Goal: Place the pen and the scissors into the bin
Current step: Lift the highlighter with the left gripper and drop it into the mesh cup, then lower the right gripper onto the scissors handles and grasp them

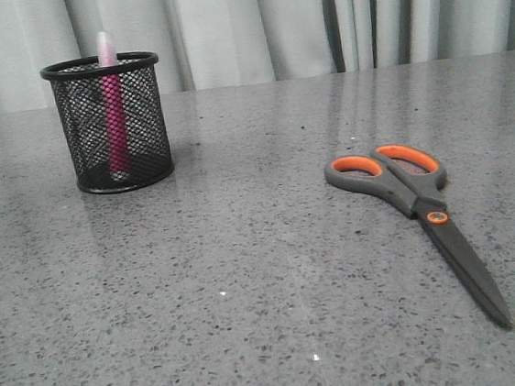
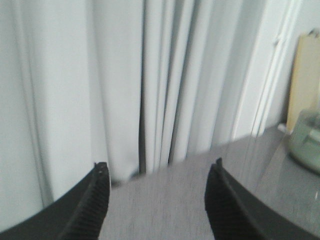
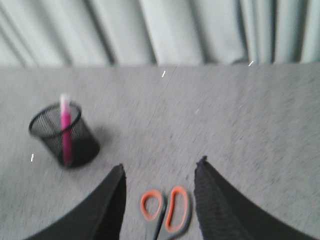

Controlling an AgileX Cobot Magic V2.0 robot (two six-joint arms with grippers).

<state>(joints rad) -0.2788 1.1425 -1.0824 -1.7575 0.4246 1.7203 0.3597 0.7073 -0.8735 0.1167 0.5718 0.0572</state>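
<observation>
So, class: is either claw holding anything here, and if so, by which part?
Nothing is held. The left claw and right claw are both open and empty; the scissors lie on the table, and the pen stands in the bin.

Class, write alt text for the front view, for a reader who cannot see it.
A pair of grey scissors with orange-lined handles lies flat on the right of a speckled grey table, blades pointing toward the camera. At the back left stands a black mesh pen cup with a pink pen upright inside, its pale cap above the rim. Pale curtains hang behind.
</observation>
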